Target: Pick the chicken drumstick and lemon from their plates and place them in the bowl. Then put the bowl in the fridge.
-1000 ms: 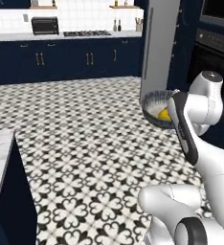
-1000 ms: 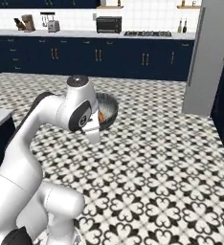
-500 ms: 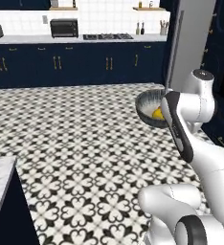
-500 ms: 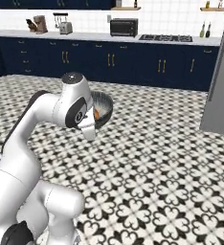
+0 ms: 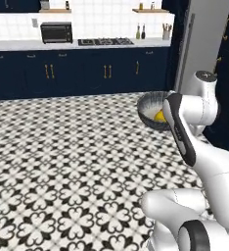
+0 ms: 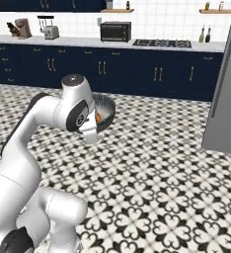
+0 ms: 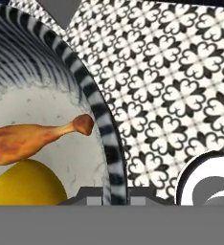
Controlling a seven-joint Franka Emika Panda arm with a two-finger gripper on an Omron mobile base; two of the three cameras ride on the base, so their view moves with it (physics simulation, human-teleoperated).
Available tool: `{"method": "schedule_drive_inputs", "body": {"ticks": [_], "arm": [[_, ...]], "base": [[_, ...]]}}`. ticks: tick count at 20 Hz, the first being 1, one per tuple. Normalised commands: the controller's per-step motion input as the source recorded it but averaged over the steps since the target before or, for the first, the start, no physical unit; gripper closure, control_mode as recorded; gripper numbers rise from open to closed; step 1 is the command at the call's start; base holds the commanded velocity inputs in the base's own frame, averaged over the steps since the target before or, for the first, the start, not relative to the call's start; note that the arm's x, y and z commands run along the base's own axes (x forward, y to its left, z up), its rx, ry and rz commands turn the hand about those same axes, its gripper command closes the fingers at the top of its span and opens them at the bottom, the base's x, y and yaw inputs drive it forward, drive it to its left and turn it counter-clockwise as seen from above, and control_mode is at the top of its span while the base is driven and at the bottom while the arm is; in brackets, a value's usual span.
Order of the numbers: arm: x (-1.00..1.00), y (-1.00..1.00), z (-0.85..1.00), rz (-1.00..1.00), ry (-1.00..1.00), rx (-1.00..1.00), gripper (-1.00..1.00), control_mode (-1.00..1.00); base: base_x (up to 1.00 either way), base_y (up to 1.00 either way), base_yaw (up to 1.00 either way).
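The end effector [image 7: 115,200] is pinched on the rim of the bowl [image 7: 92,100], one dark finger tip on either side of the ribbed wall at the bottom of the hand view. The bowl [image 5: 153,109] is held in the air above the patterned floor [image 5: 67,162], in front of the arm's upper joints; in the right base view the bowl [image 6: 105,109] shows partly behind the arm's wrist.

Contents of the bowl:
- The chicken drumstick [image 7: 32,139] lies on the speckled inner surface, bone end pointing toward the rim.
- The lemon [image 7: 25,184] rests just beside the drumstick, touching or nearly touching it. In the left base view the lemon [image 5: 160,116] shows as a yellow patch at the bowl's near edge.

The fridge [image 5: 200,46] stands to the right of the bowl in the left base view, close to it in the image, grey and upright. In the right base view the fridge [image 6: 226,99] occupies the right edge.

A navy cabinet run [image 6: 152,74] with brass handles spans the back wall, with a microwave [image 5: 56,32] and a cooktop [image 5: 105,41] on its bench
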Motion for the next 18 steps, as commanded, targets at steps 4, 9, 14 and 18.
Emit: {"method": "schedule_drive_inputs", "body": {"ticks": [4,9,14,18], "arm": [[0.0,0.0,0.0,0.0,0.0,0.0,1.0,1.0],[0.0,0.0,0.0,0.0,0.0,0.0,1.0,1.0],[0.0,0.0,0.0,0.0,0.0,0.0,1.0,1.0],[0.0,0.0,0.0,0.0,0.0,0.0,1.0,1.0]], "base": [[1.0,0.0,-0.1],[1.0,0.13,-0.15],[1.0,0.53,-0.29],[1.0,0.91,-0.25]]}}
